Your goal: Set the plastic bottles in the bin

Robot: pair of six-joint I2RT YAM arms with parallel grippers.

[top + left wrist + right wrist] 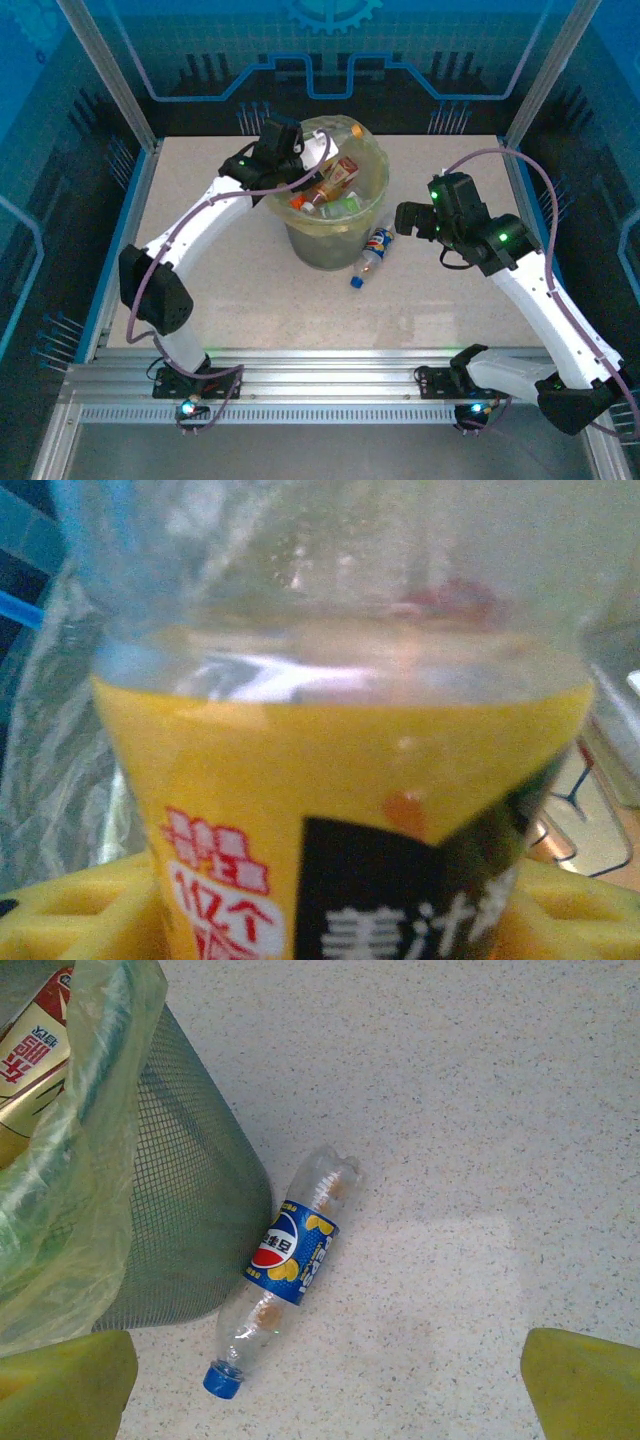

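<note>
Clear blue-labelled bottle lies beside the mesh bin; right end effector gapes wide. Left wrist close-up: orange-labelled bottle between left end effector pads, grip unclear.

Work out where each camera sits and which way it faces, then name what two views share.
Top external: fixed above and behind the arms, looking down on the table; left arm and right arm flank the bin.
Left wrist: on the left arm, facing an orange-labelled bottle up close; left fingers at bottom corners.
Right wrist: looks down at a blue-labelled bottle lying beside the bin; right fingers at bottom corners.
Shared: top and right wrist both show that bottle and bin.
</note>
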